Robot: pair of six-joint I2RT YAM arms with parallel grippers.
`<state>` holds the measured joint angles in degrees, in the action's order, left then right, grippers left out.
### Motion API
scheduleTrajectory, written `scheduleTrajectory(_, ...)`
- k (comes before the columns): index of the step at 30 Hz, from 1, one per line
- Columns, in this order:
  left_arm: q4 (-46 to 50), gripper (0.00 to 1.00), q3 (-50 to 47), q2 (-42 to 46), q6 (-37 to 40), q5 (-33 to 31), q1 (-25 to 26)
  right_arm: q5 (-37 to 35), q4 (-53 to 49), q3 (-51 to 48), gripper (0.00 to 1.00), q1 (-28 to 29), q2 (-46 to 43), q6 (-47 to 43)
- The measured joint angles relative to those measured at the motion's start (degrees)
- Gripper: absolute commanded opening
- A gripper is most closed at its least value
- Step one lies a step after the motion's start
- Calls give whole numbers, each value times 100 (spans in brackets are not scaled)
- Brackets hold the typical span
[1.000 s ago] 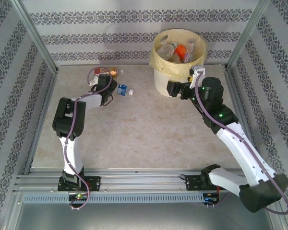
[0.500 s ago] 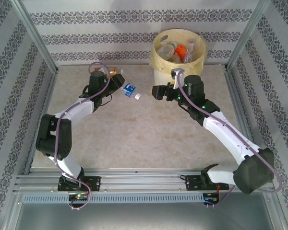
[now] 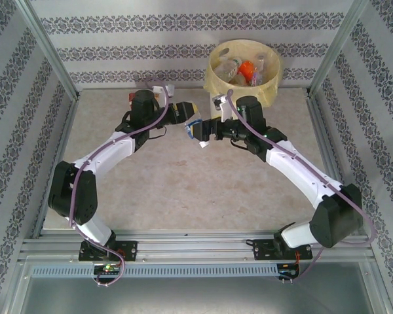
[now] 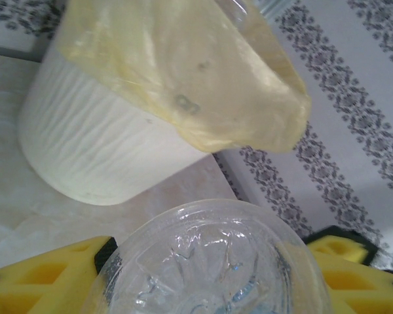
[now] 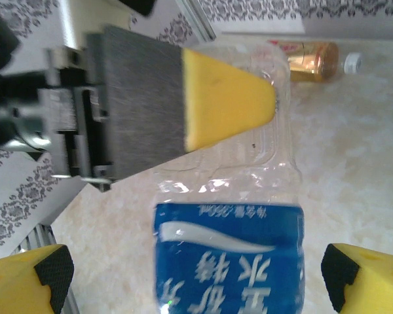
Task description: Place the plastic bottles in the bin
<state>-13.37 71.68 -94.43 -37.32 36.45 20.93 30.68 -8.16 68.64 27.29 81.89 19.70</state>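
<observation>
A clear plastic bottle with a blue label (image 3: 195, 126) hangs above the table's middle, left of the bin (image 3: 217, 84). My left gripper (image 3: 187, 116) is shut on its base end, and its yellow pads (image 4: 46, 278) press both sides of the ribbed bottom (image 4: 213, 261). My right gripper (image 3: 207, 131) is open, with its pads (image 5: 373, 281) standing wide on either side of the blue label (image 5: 229, 252). The cream bin with its yellow liner (image 4: 183, 85) holds several bottles (image 3: 245, 69).
An amber bottle with a white cap (image 5: 311, 57) lies on the table at the back left, behind my left arm. The wallpapered back wall (image 3: 118, 52) and metal corner posts (image 3: 49, 49) close in the table.
My left gripper lifted the blue-labelled bottle off the table and carried it right. My right arm swung left from the bin, so its open fingers now flank the bottle.
</observation>
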Motion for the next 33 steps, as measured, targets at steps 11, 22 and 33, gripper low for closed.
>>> scheduleTrajectory(11, -85, 52, 284, -151, 7, 256, 264, 9, -332, 90, 87, 149, 271, -157)
scheduleTrajectory(22, -83, 61, 374, -273, 7, 258, 308, -428, -533, 90, 56, 146, 236, -254)
scheduleTrajectory(33, 264, 100, 710, -214, -197, 186, 306, -623, -732, 337, 51, 90, 234, -361)
